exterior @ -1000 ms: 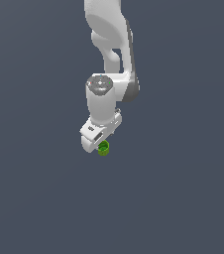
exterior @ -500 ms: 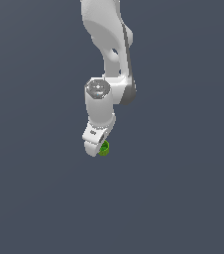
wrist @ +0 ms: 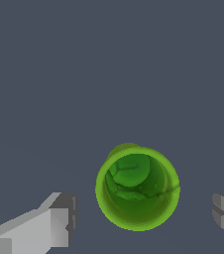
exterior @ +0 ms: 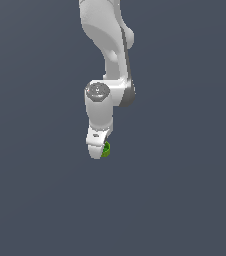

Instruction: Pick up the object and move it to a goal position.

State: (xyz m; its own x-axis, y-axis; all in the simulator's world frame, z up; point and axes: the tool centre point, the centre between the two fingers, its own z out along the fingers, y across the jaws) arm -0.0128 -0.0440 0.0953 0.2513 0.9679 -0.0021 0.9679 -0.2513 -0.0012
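Grey ground; cup between tool fingers.

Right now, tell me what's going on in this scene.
A white Franka Panda arm is working over a small bright green cup. The gripper is open, with its fingers on either side of the cup and clear gaps between them, so nothing is grasped yet. In the exterior view the gripper hides only the left part of the cup. No goal marker is visible.

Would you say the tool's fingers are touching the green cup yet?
Apart. The wrist view shows bare floor between the green cup and each of the fingers.
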